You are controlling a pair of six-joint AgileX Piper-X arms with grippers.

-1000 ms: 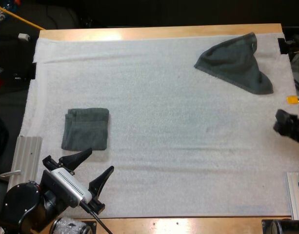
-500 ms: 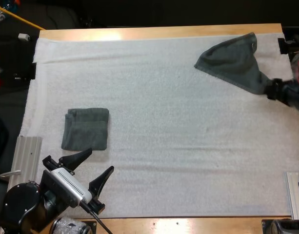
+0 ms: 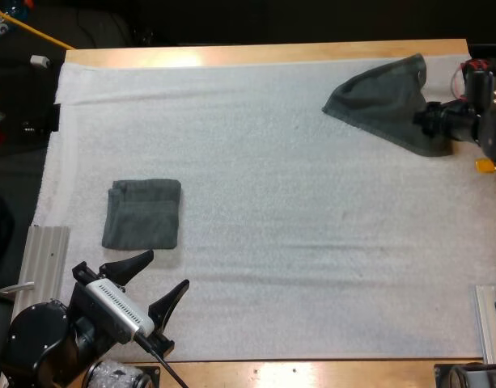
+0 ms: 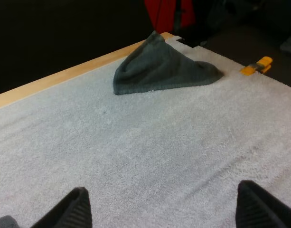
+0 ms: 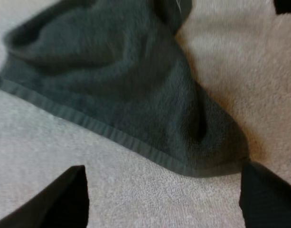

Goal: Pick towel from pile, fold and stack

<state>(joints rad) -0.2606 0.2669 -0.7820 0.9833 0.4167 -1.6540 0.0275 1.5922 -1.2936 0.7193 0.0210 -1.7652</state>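
A crumpled dark grey-green towel (image 3: 385, 101) lies at the mat's far right corner, peaked in the left wrist view (image 4: 159, 66). My right gripper (image 3: 430, 123) is above its right-hand tip, open. In the right wrist view the fingers straddle the towel's hemmed corner (image 5: 136, 95) without touching it, gripper (image 5: 163, 167) well above the mat. A folded towel (image 3: 142, 212) lies flat at the near left. My left gripper (image 3: 165, 271) hovers open near the mat's front edge, just in front of the folded towel, fingers wide apart over bare mat (image 4: 162, 187).
The white mat (image 3: 272, 210) covers most of the wooden table (image 3: 264, 53). Ribbed metal rails stand at the near left (image 3: 41, 259) and near right (image 3: 492, 319). An orange mark (image 3: 484, 165) lies just in front of my right arm.
My right arm has swung from the mat's right edge toward the far side and now reaches over the crumpled towel's tip. The left arm and both towels have stayed put.
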